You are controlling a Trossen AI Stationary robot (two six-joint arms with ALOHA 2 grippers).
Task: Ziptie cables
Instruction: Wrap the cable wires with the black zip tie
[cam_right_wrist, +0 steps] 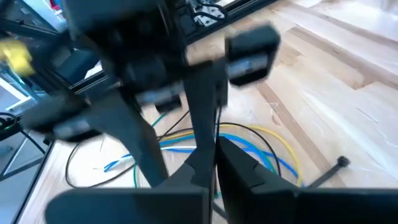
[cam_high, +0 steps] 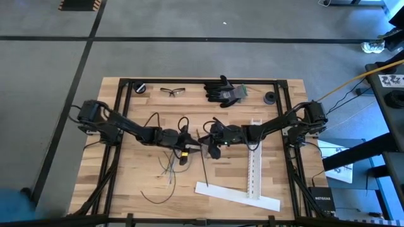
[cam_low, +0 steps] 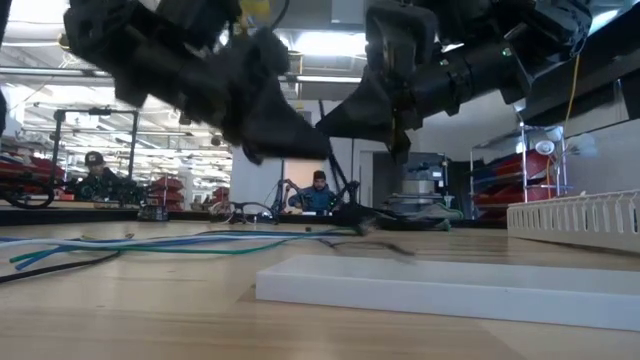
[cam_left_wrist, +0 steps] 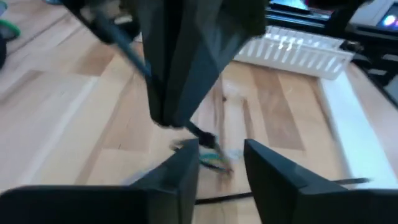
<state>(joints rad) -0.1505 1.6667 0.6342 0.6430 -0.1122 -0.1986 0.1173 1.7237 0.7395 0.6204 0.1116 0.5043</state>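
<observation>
Left gripper (cam_high: 187, 142): fingers parted, empty, at table centre. Right gripper (cam_high: 210, 142): just right of it, clamped on a ziptie (cam_high: 204, 165) whose long axis runs toward the near edge. Cables (cam_high: 169, 165): loose on the table, near-left of both grippers, left arm nearer. Legible writing: "NETGEAR" on the black box.

I see a grey floor (cam_high: 189, 60) crossed by dark lines around the wooden table (cam_high: 271, 170). Beyond the table, two people (cam_low: 318, 192) sit at benches under bright ceiling lights (cam_low: 330, 42).
</observation>
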